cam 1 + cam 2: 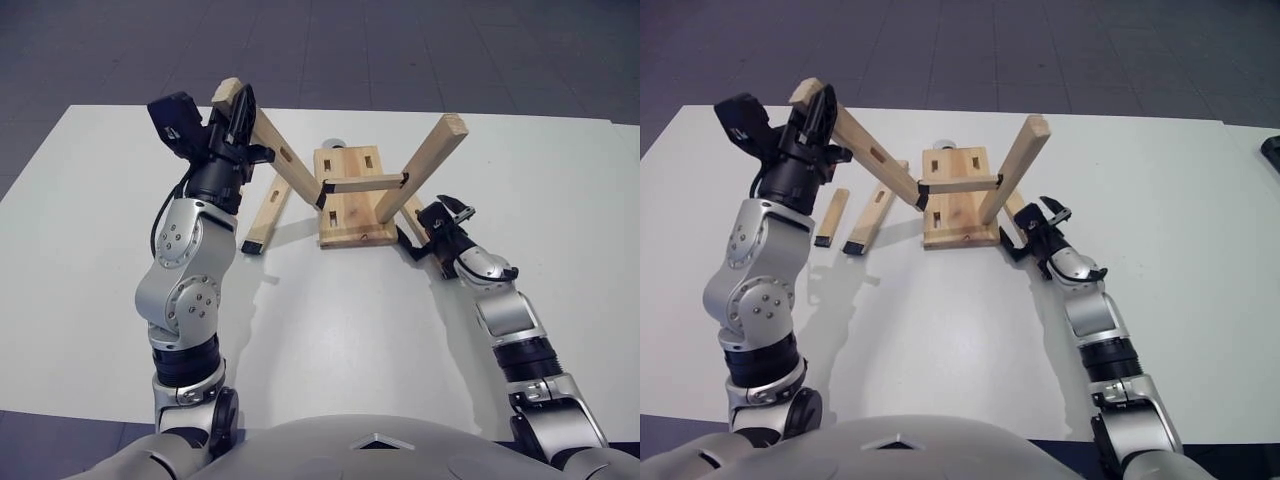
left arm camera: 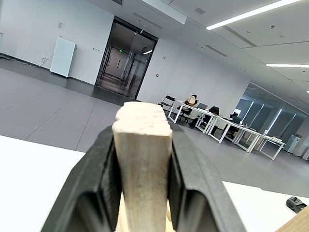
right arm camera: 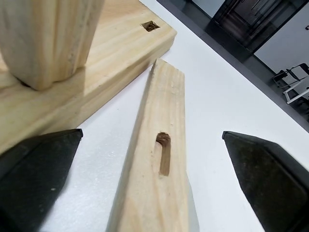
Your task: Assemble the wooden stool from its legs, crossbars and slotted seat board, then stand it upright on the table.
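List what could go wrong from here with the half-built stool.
1. Left gripper is shut on the tip of a splayed leg; any pull could lever it out of the seat board or pop the crossbar.
2. Right gripper, open, straddles a loose leg lying close beside the seat board; closing or lifting there might bump the board.

It was an open-plan office, with rows of desks and chairs, long ceiling strip lights, glass doors and grey floor tiles.
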You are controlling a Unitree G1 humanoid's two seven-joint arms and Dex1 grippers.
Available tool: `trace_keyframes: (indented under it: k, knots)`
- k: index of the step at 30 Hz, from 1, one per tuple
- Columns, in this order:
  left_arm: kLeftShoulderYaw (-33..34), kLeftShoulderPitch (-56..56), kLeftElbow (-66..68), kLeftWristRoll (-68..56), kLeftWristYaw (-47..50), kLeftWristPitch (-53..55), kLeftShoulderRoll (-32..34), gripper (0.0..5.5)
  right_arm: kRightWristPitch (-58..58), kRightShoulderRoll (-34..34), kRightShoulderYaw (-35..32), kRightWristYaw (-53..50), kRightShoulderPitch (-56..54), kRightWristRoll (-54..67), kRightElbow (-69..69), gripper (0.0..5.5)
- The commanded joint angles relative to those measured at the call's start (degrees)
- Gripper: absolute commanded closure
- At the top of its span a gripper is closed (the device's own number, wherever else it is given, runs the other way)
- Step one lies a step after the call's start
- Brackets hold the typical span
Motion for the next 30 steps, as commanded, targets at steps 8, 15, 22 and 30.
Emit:
trace_keyframes:
  k: [8,15,22,30]
  knots:
    - [-0.8,4.2,2.6,2.8,0.4,-0.2,-2.6,4.46,5.0,3.2,1.0,0.8,2.1,0.4,-6.0,0.10]
    - [-0.5,3.4,5.5,5.1,0.7,-2.7,-4.5,4.46,5.6,3.4,1.7,1.1,1.6,-0.2,-5.6,0.10]
    - [-2.0,4.7,6.4,9.5,0.9,-1.8,-3.4,4.46,7.0,3.9,1.1,-0.1,0.4,-0.7,-4.9,0.10]
    - [-1.3,8.4,-3.8,8.1,6.6,14.4,-2.5,4.46,8.3,5.1,-0.8,-2.8,1.2,-0.4,-7.5,0.10]
